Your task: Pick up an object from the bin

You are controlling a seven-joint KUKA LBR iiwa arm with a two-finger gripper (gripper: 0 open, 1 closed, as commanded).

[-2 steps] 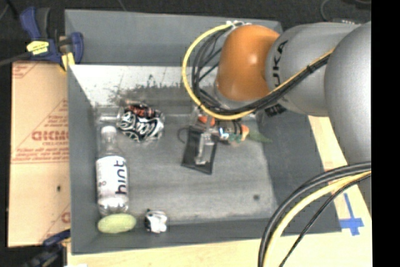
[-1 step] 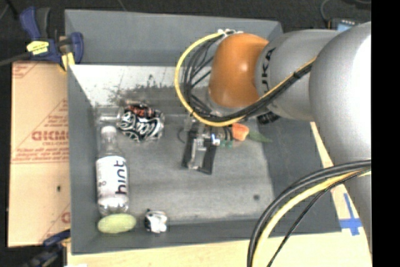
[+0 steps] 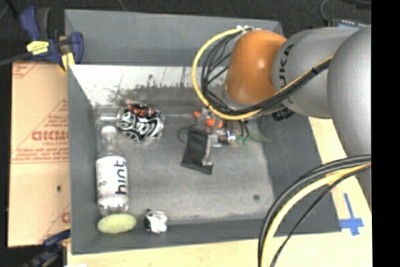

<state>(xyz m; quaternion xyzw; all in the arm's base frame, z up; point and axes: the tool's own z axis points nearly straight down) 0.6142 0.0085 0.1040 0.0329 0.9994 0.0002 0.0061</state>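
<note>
Your gripper (image 3: 199, 159) hangs over bare floor near the middle of the bin (image 3: 250, 187); you cannot tell whether it is parted or closed. The nearest candidate, a crumpled black-and-white thing (image 3: 142, 123), lies left of the gripper and slightly farther back, with nothing between. Farther left a clear bottle (image 3: 112, 181) lies front to back. Left and forward sit a yellow-green oval (image 3: 116, 223) and a small white lump (image 3: 155, 221).

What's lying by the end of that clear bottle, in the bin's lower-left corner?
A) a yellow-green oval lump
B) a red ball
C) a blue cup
A: a yellow-green oval lump lies just past the end of the clear bottle, in the lower-left corner of the bin.
</note>
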